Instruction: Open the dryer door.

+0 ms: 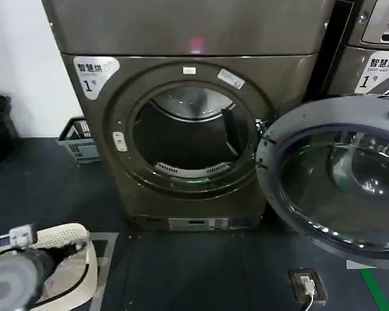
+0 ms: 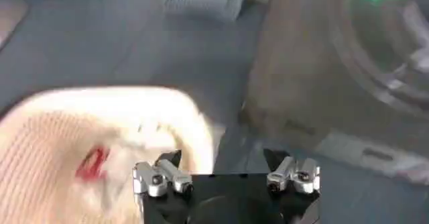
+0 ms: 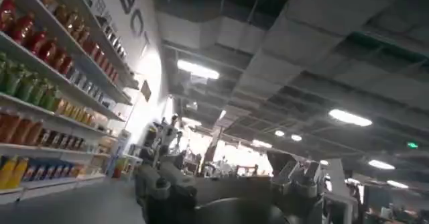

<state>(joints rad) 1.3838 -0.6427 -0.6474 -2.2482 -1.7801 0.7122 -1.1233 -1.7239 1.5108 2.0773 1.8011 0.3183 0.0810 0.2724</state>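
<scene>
One dryer (image 1: 188, 123) stands at the far centre in the head view, its round door (image 1: 334, 181) swung fully open to the right and cut off by the frame's right edge; the drum's depths are dim. A second machine (image 1: 376, 58) at far right is partly hidden behind that door. A grey basket (image 1: 78, 139) sits on the floor at far left. At near left the left arm (image 1: 13, 282) hangs over a cream laundry basket (image 1: 68, 259).

From the left wrist, the left pincer (image 2: 226, 168) is spread open and empty above the floor, the cream basket beside it, the dryer's base blurred beyond.

From the right wrist, the right pincer (image 3: 228, 178) points up toward a ceiling (image 3: 301, 51) and shelves of bottles (image 3: 40, 71); its fingers stand apart, holding nothing.
</scene>
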